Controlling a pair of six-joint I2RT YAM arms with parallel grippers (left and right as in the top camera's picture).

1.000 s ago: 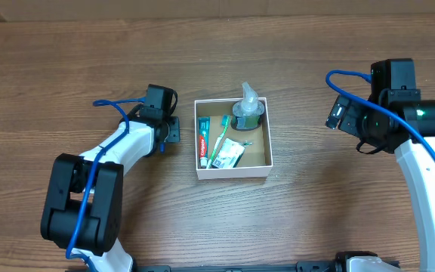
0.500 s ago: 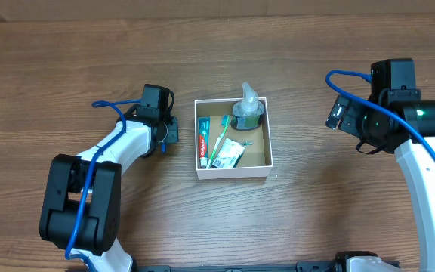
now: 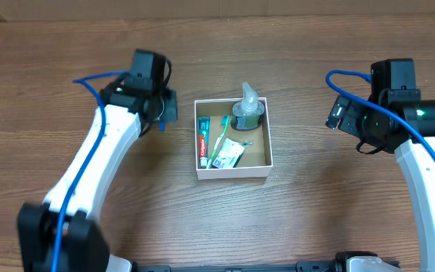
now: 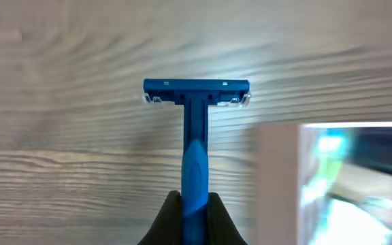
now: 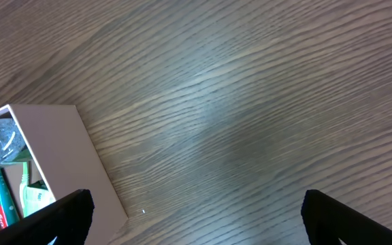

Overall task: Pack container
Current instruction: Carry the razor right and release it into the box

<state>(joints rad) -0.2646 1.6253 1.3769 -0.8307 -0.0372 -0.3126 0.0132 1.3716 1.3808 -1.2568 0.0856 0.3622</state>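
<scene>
The container (image 3: pixel 232 171) is a square white-walled box in the middle of the table. It holds a red toothpaste tube (image 3: pixel 202 140), a green toothbrush (image 3: pixel 221 138), a clear pump bottle (image 3: pixel 248 108) and a small packet (image 3: pixel 231 154). My left gripper (image 3: pixel 165 108) is just left of the box. It is shut on the handle of a blue razor (image 4: pixel 196 129), whose head hangs above the wood beside the box's white wall (image 4: pixel 278 177). The jaws (image 4: pixel 196 203) pinch the handle. My right gripper (image 5: pixel 196 218) is open and empty, well to the right of the box (image 5: pixel 67 156).
The table is brown wood. The right arm (image 3: pixel 421 143) stands at the right edge. The left arm (image 3: pixel 89 174) reaches in from the lower left.
My left arm has risen and moved a little left and away from the front, with the razor in its jaws. The right arm and the box have not moved.
</scene>
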